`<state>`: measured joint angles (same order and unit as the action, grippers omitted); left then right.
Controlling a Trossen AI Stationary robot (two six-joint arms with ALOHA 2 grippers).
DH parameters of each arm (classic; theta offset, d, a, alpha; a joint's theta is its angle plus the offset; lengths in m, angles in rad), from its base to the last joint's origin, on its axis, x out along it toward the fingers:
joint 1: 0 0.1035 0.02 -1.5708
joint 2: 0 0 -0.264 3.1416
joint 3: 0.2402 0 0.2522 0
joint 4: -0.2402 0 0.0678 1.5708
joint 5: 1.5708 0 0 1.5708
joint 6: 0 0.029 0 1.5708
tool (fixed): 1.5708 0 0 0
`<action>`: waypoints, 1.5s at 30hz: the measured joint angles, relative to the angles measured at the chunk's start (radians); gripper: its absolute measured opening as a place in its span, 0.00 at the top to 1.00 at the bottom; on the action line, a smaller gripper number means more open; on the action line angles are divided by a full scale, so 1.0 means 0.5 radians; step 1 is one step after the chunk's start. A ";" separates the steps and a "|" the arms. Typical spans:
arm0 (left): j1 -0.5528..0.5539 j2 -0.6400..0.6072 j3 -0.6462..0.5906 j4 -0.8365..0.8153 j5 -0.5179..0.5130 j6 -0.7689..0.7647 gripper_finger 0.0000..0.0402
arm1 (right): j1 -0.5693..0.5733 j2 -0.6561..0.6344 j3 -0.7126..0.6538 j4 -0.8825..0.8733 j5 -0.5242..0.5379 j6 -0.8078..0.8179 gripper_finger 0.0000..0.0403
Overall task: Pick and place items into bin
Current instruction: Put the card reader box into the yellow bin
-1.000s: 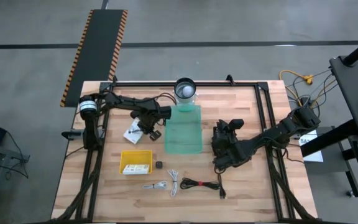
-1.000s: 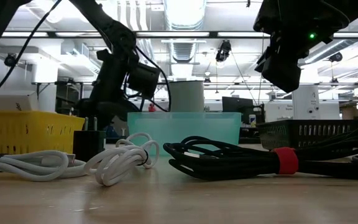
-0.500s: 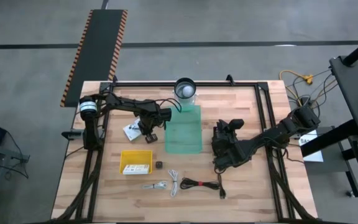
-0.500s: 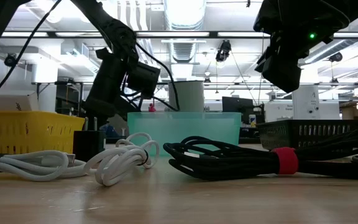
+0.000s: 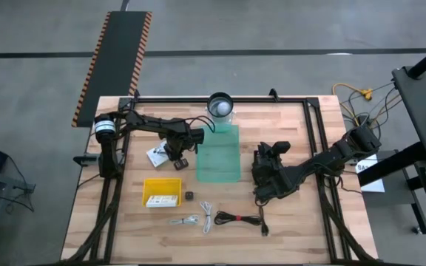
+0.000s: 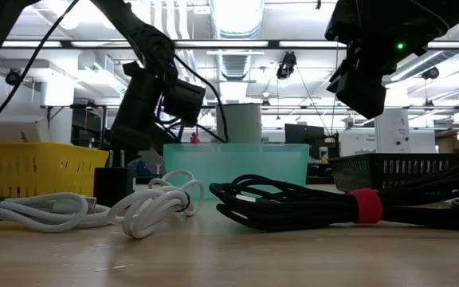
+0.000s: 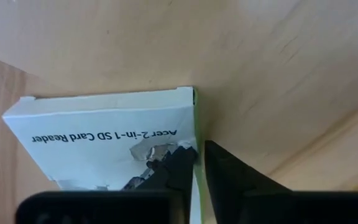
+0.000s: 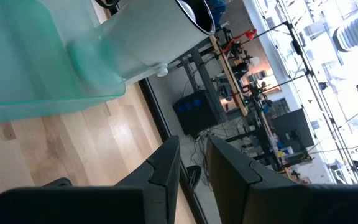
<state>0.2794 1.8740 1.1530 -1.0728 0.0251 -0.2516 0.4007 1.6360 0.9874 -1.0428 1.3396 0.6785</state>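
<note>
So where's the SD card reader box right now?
In the high view, the box lies on the table's left side, under the left gripper, left of the green bin.
</note>
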 joint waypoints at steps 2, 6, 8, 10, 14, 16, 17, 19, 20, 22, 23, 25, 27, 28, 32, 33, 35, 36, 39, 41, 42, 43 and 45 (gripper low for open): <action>-0.001 0.000 0.000 0.001 0.006 -0.008 0.89 | 0.000 0.000 0.000 0.000 0.000 -0.001 0.83; -0.003 -0.004 0.033 -0.031 0.019 -0.007 0.79 | -0.001 0.000 -0.001 -0.001 0.000 -0.001 0.83; -0.003 -0.014 0.068 -0.035 0.023 0.020 0.73 | 0.000 0.000 -0.001 -0.001 0.000 -0.001 0.83; -0.002 -0.050 0.105 -0.042 0.051 0.059 0.68 | 0.000 0.000 -0.001 0.000 0.000 -0.001 0.83; -0.002 -0.164 0.153 -0.083 0.052 0.061 0.62 | 0.000 0.000 -0.001 -0.001 -0.001 -0.001 0.83; -0.002 -0.234 0.159 -0.083 0.051 0.062 0.60 | -0.002 0.001 -0.001 0.000 0.000 -0.001 0.83; -0.002 -0.275 0.159 -0.087 0.041 0.073 0.60 | -0.002 0.001 -0.001 -0.001 -0.001 -0.001 0.83; -0.002 -0.354 0.154 -0.094 -0.048 0.100 0.60 | -0.002 0.001 -0.001 0.000 -0.001 0.000 0.83; 0.000 -0.390 0.151 -0.105 -0.131 0.097 0.60 | -0.001 0.000 -0.001 0.000 -0.001 0.001 0.83; 0.017 -0.449 0.142 -0.141 -0.255 0.083 0.60 | -0.001 0.000 -0.001 0.000 -0.002 0.004 0.83; 0.035 -0.472 0.136 -0.151 -0.268 0.053 0.60 | -0.001 0.000 -0.001 0.001 -0.002 0.006 0.83; 0.083 -0.517 0.116 -0.156 -0.256 -0.009 0.60 | -0.001 0.001 -0.001 0.001 -0.004 0.006 0.83; 0.129 -0.550 0.076 -0.166 -0.256 -0.058 0.60 | -0.001 0.000 -0.001 0.001 -0.004 0.006 0.83; 0.156 -0.565 0.044 -0.164 -0.257 -0.061 0.60 | -0.001 0.001 -0.001 0.002 -0.004 0.006 0.83; 0.269 -0.582 -0.107 -0.174 -0.255 -0.062 0.60 | 0.000 0.001 -0.001 0.002 -0.005 0.006 0.83; 0.299 -0.584 -0.151 -0.168 -0.255 -0.061 0.60 | 0.000 0.001 -0.004 0.002 -0.006 0.006 0.83; 0.353 -0.587 -0.234 -0.173 -0.255 -0.061 0.60 | 0.000 0.001 -0.007 0.002 -0.007 0.006 0.83; 0.376 -0.588 -0.275 -0.153 -0.256 -0.056 0.60 | 0.000 0.001 -0.009 0.000 -0.008 0.006 0.83; 0.430 -0.589 -0.383 -0.055 -0.254 -0.004 0.60 | 0.000 0.001 -0.014 0.001 -0.009 0.006 0.83; 0.453 -0.598 -0.436 0.025 -0.251 0.009 0.60 | 0.000 0.001 -0.021 0.000 -0.010 0.006 0.83; 0.456 -0.600 -0.453 0.075 -0.247 0.011 0.60 | 0.000 0.001 -0.022 0.000 -0.009 0.005 0.83; 0.459 -0.600 -0.462 0.108 -0.246 0.028 0.60 | 0.000 0.001 -0.024 0.001 -0.009 0.006 0.83; 0.463 -0.600 -0.465 0.123 -0.243 0.056 0.60 | -0.001 0.001 -0.029 0.000 -0.009 0.005 0.83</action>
<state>0.5110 1.5738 0.9203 -1.0111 -0.0961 -0.2237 0.4004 1.6363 0.9731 -1.0428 1.3350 0.6811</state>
